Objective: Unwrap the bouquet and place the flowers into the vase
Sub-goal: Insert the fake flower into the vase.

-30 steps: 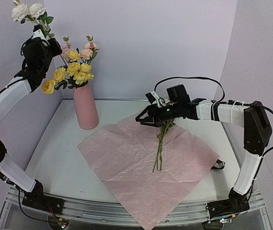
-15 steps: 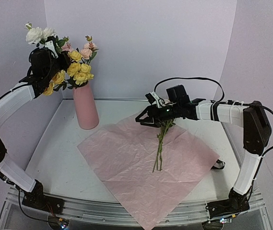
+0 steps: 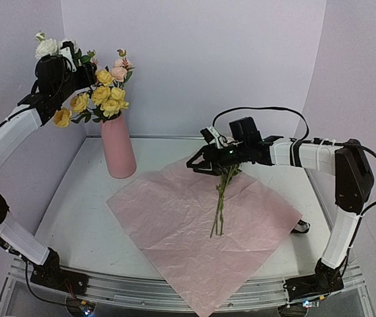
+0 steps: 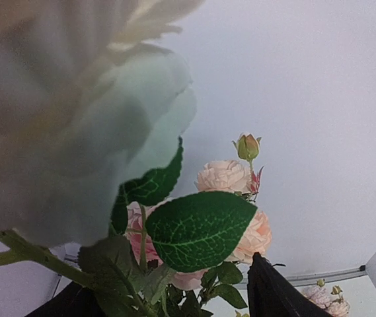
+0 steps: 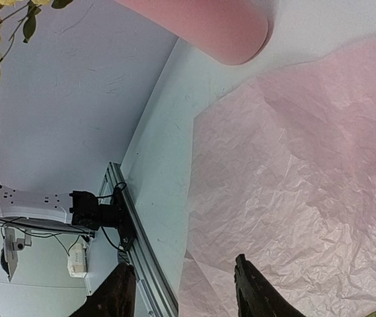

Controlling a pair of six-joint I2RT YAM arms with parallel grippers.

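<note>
**Left pincer is hanging open by the vase's blooms; right pincer is hovering at the loose stems**

Overhead view: the left pincer [image 3: 65,63] is hovering high beside the flowers [image 3: 102,99] standing in the vase [image 3: 117,148] at the back left of the bench [image 3: 75,218], probably so the white sprig [image 3: 47,46] drops in stem-first. The right pincer [image 3: 197,163] is hanging over the loose stems [image 3: 219,205] lying on the paper sheet [image 3: 194,244]. Left wrist view: its fingers [image 4: 273,294] are standing apart, with the sprig's stem running loosely between them. Right wrist view: fingers [image 5: 252,290] are gaping and gripping nothing.
</note>
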